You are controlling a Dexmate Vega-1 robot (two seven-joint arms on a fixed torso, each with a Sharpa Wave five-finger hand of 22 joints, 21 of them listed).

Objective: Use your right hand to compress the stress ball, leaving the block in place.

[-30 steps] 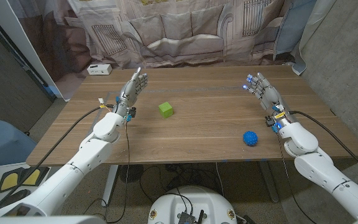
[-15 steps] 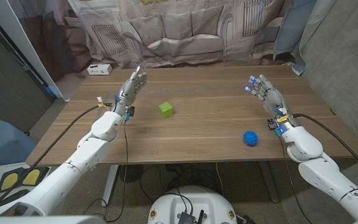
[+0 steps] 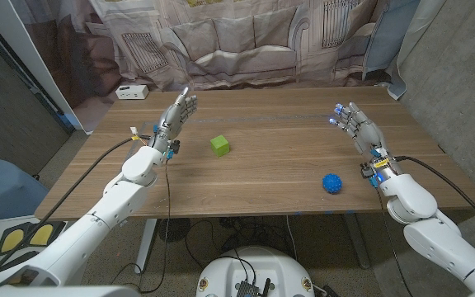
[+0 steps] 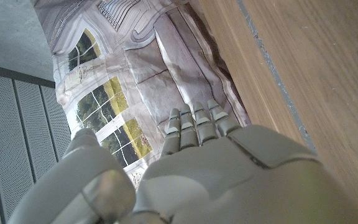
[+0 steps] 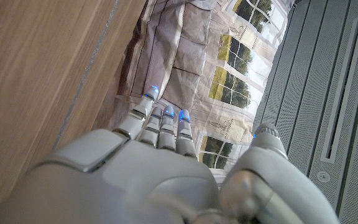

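Note:
A blue spiky stress ball (image 3: 331, 182) lies on the wooden table (image 3: 270, 173) near its front right. A green block (image 3: 219, 145) sits toward the middle of the table, left of the ball. My right hand (image 3: 355, 124) is raised over the right side of the table, beyond and to the right of the ball, fingers straight and apart, holding nothing. My left hand (image 3: 176, 117) is raised at the left, fingers extended, clear of the block. In the wrist views the right hand (image 5: 160, 155) and the left hand (image 4: 197, 162) both point toward the printed curtain.
A small white box (image 3: 130, 91) sits at the table's far left corner. A printed curtain (image 3: 246, 37) hangs behind the table. Cables run from both wrists over the table's edges. Bare wood lies between the block and the ball.
My right hand has drifted to the right and toward the front of the table. The left hand, ball and block have stayed where they were.

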